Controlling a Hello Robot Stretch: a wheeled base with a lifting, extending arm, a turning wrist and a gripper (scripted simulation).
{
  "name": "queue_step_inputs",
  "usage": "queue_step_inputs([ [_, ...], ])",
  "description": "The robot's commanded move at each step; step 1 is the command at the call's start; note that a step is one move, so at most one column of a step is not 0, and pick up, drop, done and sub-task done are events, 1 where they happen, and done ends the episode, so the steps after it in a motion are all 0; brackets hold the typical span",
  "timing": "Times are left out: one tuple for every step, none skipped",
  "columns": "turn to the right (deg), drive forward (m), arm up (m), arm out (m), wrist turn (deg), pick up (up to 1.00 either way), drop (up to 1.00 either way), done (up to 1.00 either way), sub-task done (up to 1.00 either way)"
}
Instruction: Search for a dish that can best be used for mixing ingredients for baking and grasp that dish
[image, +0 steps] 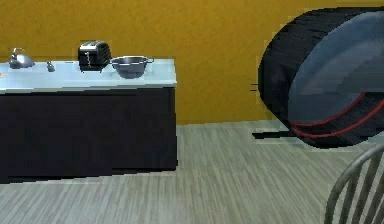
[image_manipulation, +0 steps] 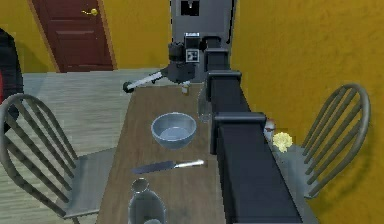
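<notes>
The bowl (image_manipulation: 174, 127) sits mid-worktop (image_manipulation: 138, 115), beside the arm (image_manipulation: 235, 130), while the pincer (image_manipulation: 183, 78) hangs beyond it near the far end. I cannot tell whether it holds anything. Retracting until the fingers line up with the bowl's rim, then lowering gently, looks soundest.

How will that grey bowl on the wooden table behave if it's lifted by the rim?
The bowl looks rigid and smooth, so it should keep its shape but might slip. Wide and low on the table, it would probably slide rather than tip when pushed. It looks empty, so likely light.
</notes>
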Motion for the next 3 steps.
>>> queue_step_inputs([
  [0.0, 0.00, 0.00, 0.00, 18.0, 0.00, 0.00, 0.00, 0.00],
  [0.0, 0.00, -0.28, 0.00, 0.0, 0.00, 0.00, 0.00, 0.00],
  [0.0, 0.00, 0.00, 0.00, 0.0, 1.00, 0.00, 0.00, 0.00],
])
